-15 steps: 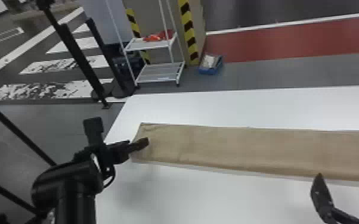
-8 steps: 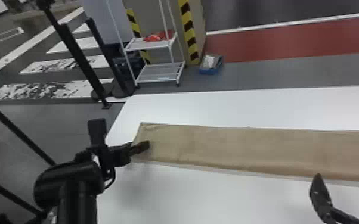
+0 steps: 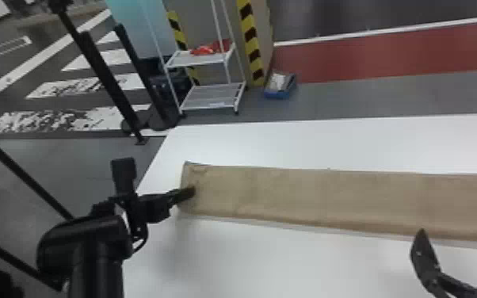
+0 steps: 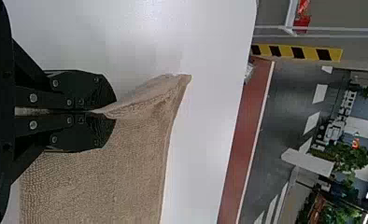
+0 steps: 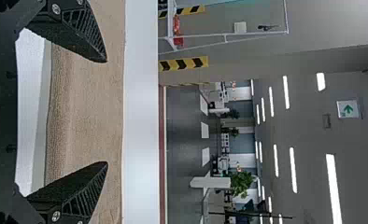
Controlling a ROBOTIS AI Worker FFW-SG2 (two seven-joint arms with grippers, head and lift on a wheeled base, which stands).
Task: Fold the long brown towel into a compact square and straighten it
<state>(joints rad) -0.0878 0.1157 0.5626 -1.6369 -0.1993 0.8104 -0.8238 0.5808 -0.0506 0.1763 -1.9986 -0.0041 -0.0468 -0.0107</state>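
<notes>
My left gripper (image 3: 189, 193) is at the left end of the long brown towel (image 3: 309, 196), which lies as a flat strip across the table. In the left wrist view the left gripper (image 4: 108, 112) is shut on the towel's (image 4: 102, 177) end edge, pinching up a small fold there. My right gripper (image 3: 457, 237) stands open by the towel's near edge at the right of the head view. The right wrist view has the right gripper (image 5: 106, 112) with its fingers wide apart, nothing between them, and the towel (image 5: 86, 112) beyond.
The white table (image 3: 249, 261) runs on past both long sides of the towel. Behind it on the floor stand a white wire cart (image 3: 210, 97) and a blue box (image 3: 280, 85). Black posts (image 3: 103, 75) rise past the table's left edge.
The left gripper has shifted slightly at the towel's left end and toward the robot. The right gripper and the towel's long strip look about the same.
</notes>
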